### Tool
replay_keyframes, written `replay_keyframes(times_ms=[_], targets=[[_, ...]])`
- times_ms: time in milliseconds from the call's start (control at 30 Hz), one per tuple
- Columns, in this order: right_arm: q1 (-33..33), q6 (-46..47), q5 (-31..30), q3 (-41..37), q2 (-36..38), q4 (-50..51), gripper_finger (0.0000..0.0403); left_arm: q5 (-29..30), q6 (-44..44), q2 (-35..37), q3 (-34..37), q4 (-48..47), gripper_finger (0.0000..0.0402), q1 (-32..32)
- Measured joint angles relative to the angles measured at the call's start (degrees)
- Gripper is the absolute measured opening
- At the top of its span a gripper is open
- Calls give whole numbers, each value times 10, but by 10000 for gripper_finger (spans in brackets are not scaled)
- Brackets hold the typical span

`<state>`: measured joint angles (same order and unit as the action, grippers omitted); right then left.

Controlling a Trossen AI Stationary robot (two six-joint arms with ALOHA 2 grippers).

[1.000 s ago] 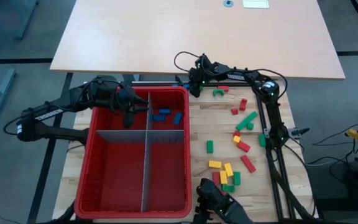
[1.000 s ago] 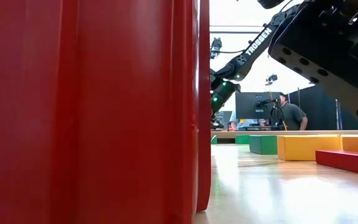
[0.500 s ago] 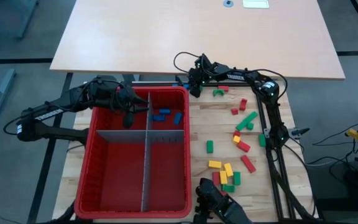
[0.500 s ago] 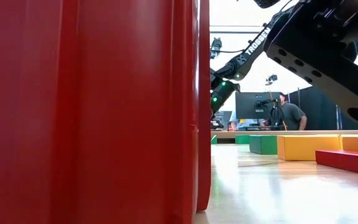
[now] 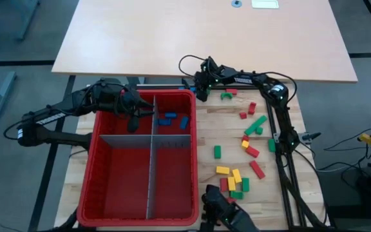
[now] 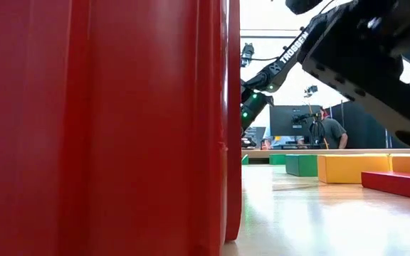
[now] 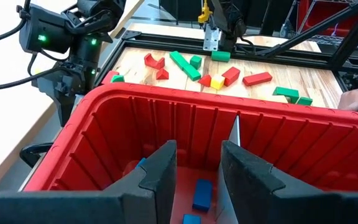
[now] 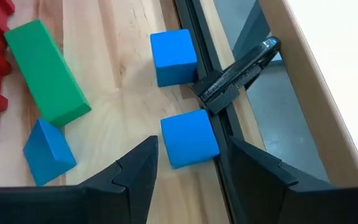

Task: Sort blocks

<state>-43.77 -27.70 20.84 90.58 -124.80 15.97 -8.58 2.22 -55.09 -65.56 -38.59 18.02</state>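
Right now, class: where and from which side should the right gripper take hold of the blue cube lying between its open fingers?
Grip the blue cube across its two flat opposite side faces, coming straight down from above. The right gripper already straddles it, fingers open. One face sits against the black frame rail, so that finger has little room.

Bare wood (image 5: 230, 138) between scattered blocks (image 5: 240, 179) right of red bin (image 5: 105, 187), enough to pass. At far edge, blue cube (image 8: 189, 138) pressed against black frame rail (image 8: 194, 43) and a dark clip (image 8: 235, 76), between right gripper (image 8: 188, 168) fingers; 2 grey dividers (image 5: 151, 167) crossing the bin, near compartments bare.
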Motion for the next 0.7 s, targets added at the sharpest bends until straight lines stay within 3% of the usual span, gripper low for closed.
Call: replay_keyframes(times_ms=[133, 433, 533, 700], targets=[[3, -2, -33, 2, -14, -1, 140, 0, -5, 0, 0, 0, 114, 0], [11, -10, -37, 2, -14, 3, 14, 0, -8, 0, 0, 0, 114, 0], [12, -11, -37, 2, -13, 5, 5, 0, -5, 0, 0, 0, 114, 0], [13, -11, -43, 2, -13, 3, 25, 0, -5, 0, 0, 0, 114, 0]])
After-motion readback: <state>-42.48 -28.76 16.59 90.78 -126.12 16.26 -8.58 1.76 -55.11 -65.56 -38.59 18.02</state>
